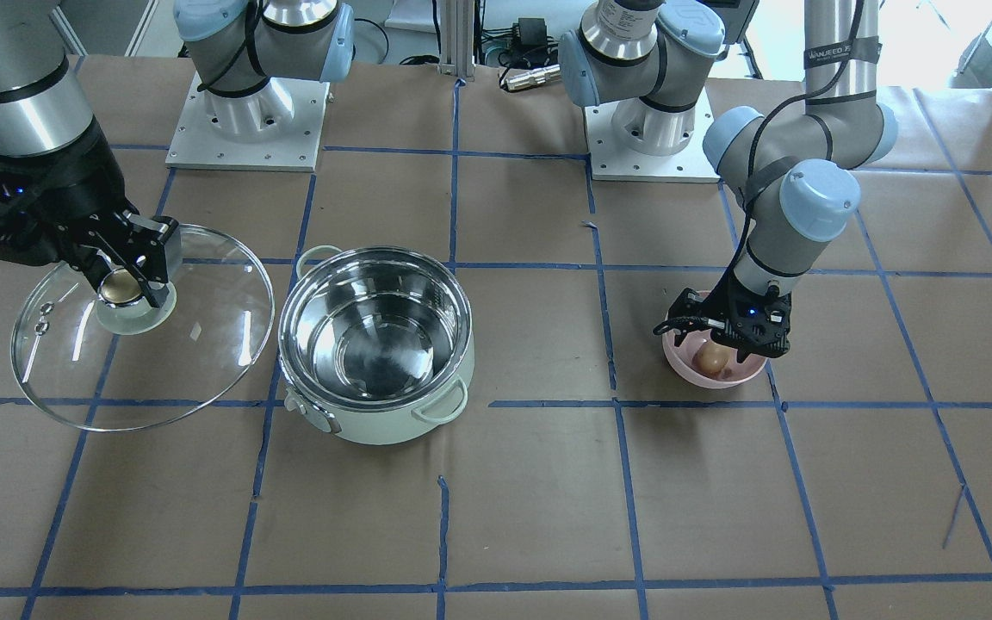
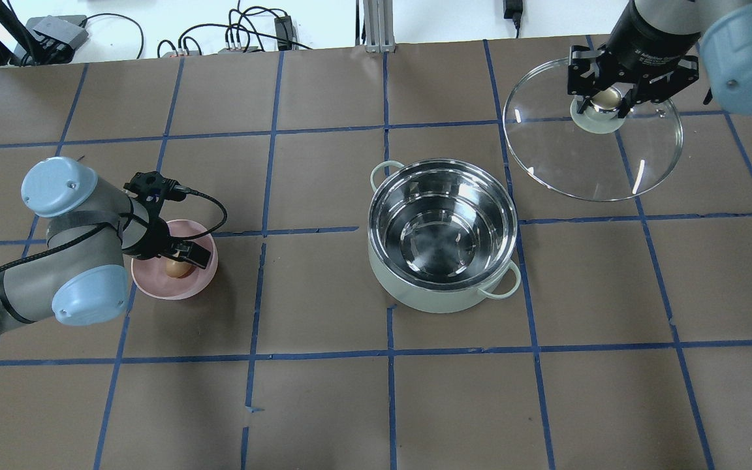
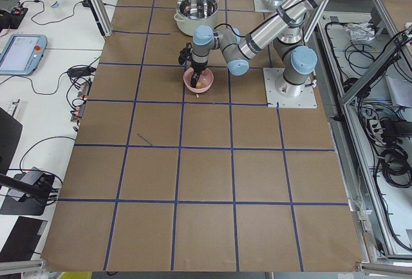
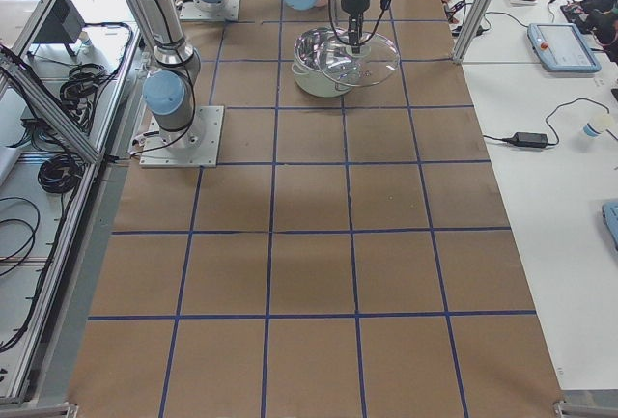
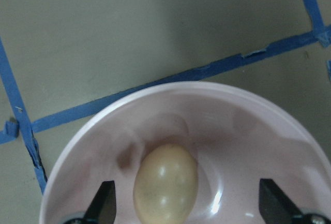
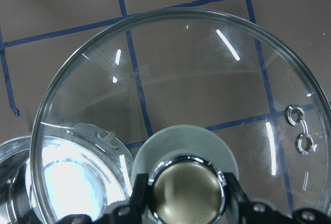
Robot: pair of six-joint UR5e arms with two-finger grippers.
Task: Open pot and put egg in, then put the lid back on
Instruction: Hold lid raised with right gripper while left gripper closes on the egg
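Mint pot (image 2: 441, 301) stands open, egg (image 2: 178, 268) in pink bowl (image 2: 173, 293), glass lid (image 2: 578, 163) aloft.

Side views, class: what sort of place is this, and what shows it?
Probably a robotics lab: a robot arm bolted to a tape-gridded table, a control tablet beside it, and loose cables.

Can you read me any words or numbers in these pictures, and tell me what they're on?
"WANJEED", then unclear letters: black strap on the left arm.
White print on the right arm's black wrist: too small to read.
The pot, lid and pink bowl show no words.
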